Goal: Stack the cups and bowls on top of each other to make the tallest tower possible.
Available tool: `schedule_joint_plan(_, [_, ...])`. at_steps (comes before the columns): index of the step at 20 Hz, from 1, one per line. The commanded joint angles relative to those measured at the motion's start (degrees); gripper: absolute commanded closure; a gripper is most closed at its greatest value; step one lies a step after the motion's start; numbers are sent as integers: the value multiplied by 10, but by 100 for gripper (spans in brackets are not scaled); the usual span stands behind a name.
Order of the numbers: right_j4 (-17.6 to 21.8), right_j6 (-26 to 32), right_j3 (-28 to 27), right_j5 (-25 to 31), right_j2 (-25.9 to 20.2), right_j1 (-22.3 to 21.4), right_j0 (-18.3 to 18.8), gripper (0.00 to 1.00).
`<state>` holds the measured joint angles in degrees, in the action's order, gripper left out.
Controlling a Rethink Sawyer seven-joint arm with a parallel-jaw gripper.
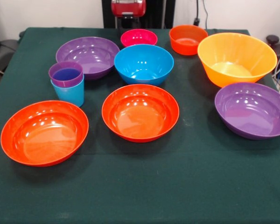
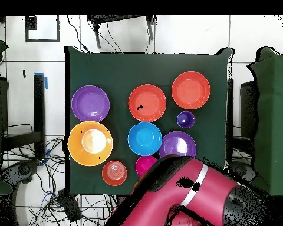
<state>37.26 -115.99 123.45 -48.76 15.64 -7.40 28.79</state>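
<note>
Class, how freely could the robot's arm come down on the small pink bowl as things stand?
Probably freely: the small pink bowl sits open side up at the table's robot side, nothing in it, with the arm drawn back over that edge. The medium blue bowl stands close beside it but does not cover it.

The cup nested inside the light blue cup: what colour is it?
Purple. The purple cup sits in the light blue cup, clearest in the front view.
</note>
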Motion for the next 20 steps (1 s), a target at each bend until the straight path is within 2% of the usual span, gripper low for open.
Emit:
schedule_joint_plan(1, [-2, -83, -55, 132, -66, -25, 18, 0])
schedule_joint_plan(9, [9, -72, -46, 201, -84, -68, 38, 0])
schedule_joint_plan(20, [-5, -63, -36, 239, -87, -83, 26, 0])
